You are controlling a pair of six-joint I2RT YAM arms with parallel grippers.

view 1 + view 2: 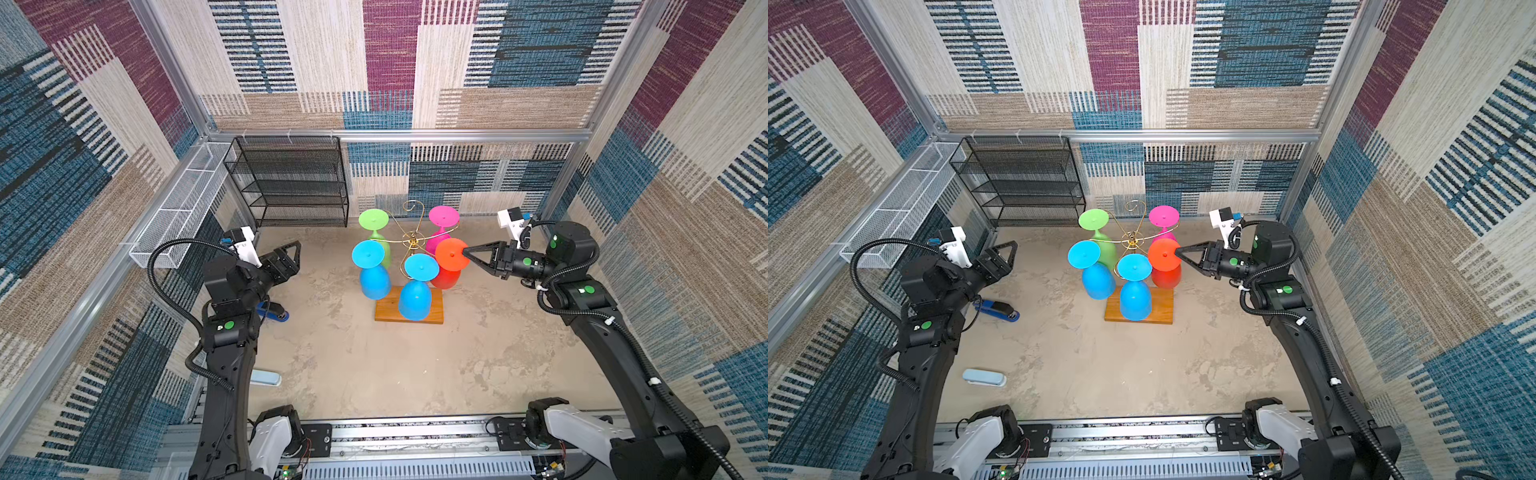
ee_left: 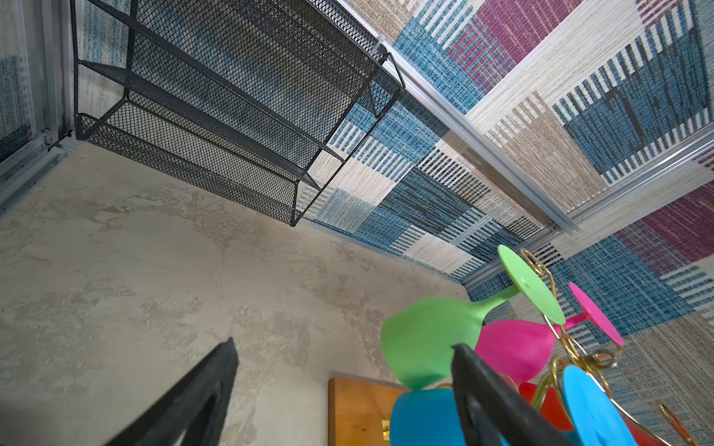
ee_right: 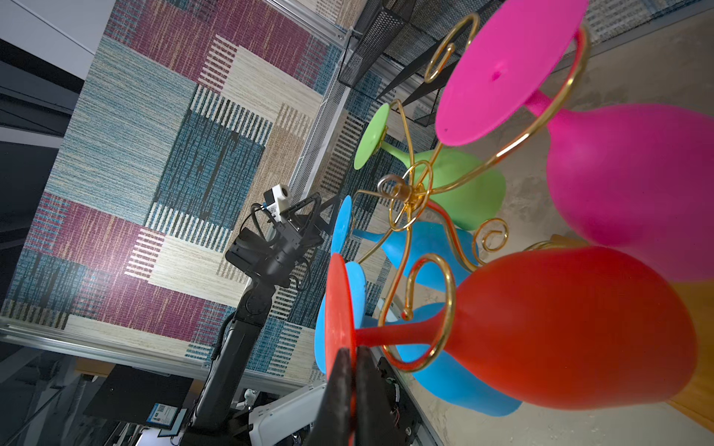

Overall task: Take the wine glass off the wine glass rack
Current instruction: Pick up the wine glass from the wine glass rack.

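Note:
The gold wire wine glass rack point(image 1: 412, 240) point(image 1: 1132, 240) stands on a wooden base point(image 1: 434, 311) mid-table. Upside down on its arms hang a green, a pink, two blue and a red wine glass point(image 1: 451, 255) point(image 1: 1163, 254). My right gripper point(image 1: 465, 250) point(image 1: 1177, 250) point(image 3: 353, 351) is shut on the rim of the red glass's foot. In the right wrist view the red glass point(image 3: 560, 328) has its stem inside a gold loop of the rack. My left gripper point(image 1: 296, 249) point(image 1: 1013, 249) point(image 2: 344, 345) stands open and empty, left of the rack.
A black mesh shelf unit point(image 1: 291, 183) stands at the back left, with a white wire mesh tray point(image 1: 183, 212) along the left wall. A blue stapler point(image 1: 272, 313) lies by the left arm, and a pale blue case point(image 1: 984, 377) lies near the front left.

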